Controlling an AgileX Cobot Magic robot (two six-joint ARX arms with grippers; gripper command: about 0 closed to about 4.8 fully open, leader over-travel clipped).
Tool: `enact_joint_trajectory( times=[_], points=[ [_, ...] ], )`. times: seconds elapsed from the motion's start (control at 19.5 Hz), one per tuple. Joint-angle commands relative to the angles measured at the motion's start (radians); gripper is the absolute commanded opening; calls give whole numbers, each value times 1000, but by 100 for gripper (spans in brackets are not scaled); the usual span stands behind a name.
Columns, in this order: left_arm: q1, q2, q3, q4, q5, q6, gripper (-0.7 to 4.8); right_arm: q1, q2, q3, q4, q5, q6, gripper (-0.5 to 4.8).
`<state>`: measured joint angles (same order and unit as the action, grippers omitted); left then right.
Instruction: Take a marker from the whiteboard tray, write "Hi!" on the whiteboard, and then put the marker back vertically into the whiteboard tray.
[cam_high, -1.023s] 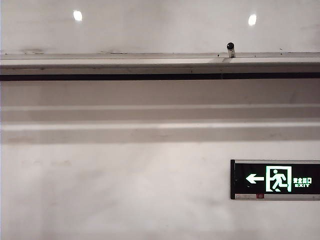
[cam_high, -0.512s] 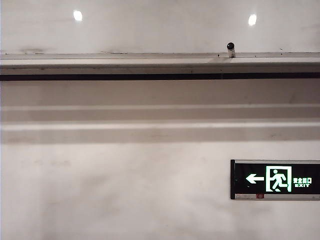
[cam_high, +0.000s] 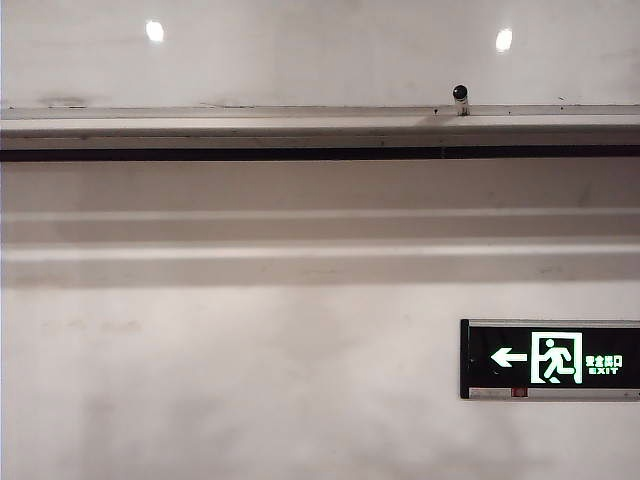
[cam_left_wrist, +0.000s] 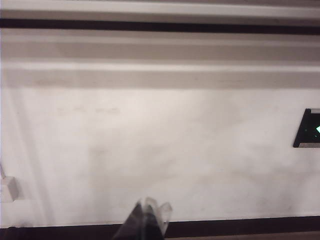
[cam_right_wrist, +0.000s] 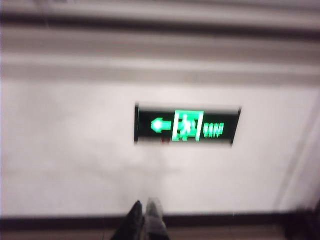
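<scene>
The marker (cam_high: 460, 99) stands upright, cap up, on the whiteboard tray (cam_high: 250, 128), well above and apart from both pincers. The left pincer (cam_left_wrist: 148, 220) and the right pincer (cam_right_wrist: 145, 220), though blurred, look pressed closed, holding nothing, low by the wall.

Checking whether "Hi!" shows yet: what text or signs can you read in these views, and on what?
"EXIT": on the green-lit exit sign, beside a left arrow and a running-figure pictogram.
Small characters above "EXIT": too small to read.
whiteboard: no writing visible.
marker: no readable label.
</scene>
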<state>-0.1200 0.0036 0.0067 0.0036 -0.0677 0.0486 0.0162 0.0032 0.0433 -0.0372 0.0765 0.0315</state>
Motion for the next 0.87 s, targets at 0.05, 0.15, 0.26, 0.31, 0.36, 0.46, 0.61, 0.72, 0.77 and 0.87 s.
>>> enact_joint_trajectory(
  times=[0.05, 0.15, 0.26, 0.31, 0.36, 0.46, 0.61, 0.72, 0.77, 0.87],
  points=[
    [1, -1, 1, 12, 2, 0, -1, 0, -2, -35, 43, 0, 3, 18],
    [1, -1, 1, 12, 2, 0, -1, 0, -2, -35, 53, -1, 2, 18],
    [1, -1, 1, 12, 2, 0, -1, -1, -2, -35, 69, -1, 2, 18],
    [1, -1, 1, 12, 2, 0, -1, -3, -2, -35, 71, -1, 2, 18],
    [1, -1, 1, 12, 2, 0, -1, -2, -2, -35, 71, -1, 2, 18],
    [1, -1, 1, 12, 2, 0, -1, -2, -2, -35, 71, -1, 2, 18],
    [1, -1, 1, 12, 2, 0, -1, -2, -2, -35, 71, -1, 2, 18],
    [1, -1, 1, 12, 2, 0, -1, -2, -2, -35, 71, -1, 2, 18],
    [1, -1, 1, 12, 2, 0, -1, -2, -2, -35, 71, -1, 2, 18],
    [1, -1, 1, 12, 2, 0, -1, -2, -2, -35, 71, -1, 2, 18]
  ],
)
